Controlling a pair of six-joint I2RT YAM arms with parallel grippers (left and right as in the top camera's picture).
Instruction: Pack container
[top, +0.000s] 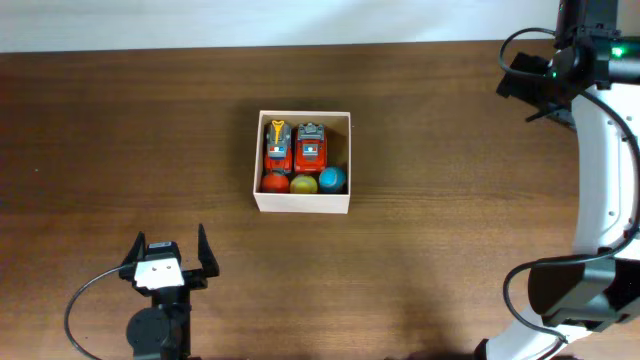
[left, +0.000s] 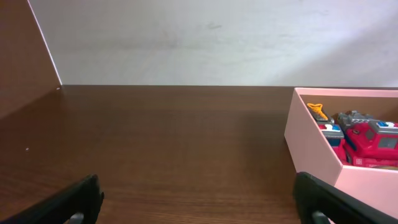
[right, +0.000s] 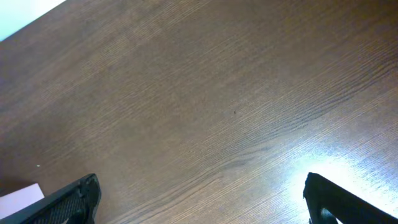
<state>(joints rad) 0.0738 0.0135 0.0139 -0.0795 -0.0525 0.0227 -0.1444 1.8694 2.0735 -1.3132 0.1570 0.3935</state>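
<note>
Container: cream-white sq. box (top: 303, 203), open top, sat mid-table, a bit left of ctr.
Contents, back: 2 red toy trucks side by side. The left truck (top: 277, 150) had a yellow piece on top; the right truck (top: 311, 148) had a grey top.
Contents, front: 3 balls in a row along the near side, touching or nearly so: red-orange ball (top: 275, 183), yellow ball (top: 304, 184), blue ball (top: 332, 179).
Table: dark brown wood grain (top: 120, 130); carried the container only.
Left pincer: (top: 171, 238) was low at the front of the table, left-front of the container and well apart from it. It was released, jaws spread wide, nothing betw. them.
Left wrist view: pincer (left: 198, 186) faced a white wall (left: 217, 37). The container side (left: 311, 140) was at right, w/ trucks showing over the rim.
Right pincer: (top: 525, 75) was at the far right rear, well apart from the container.
Right wrist view: pincer (right: 202, 186) looked onto bare table w/ a glare patch at right. It was released, jaws wide, nothing betw. them.
</note>
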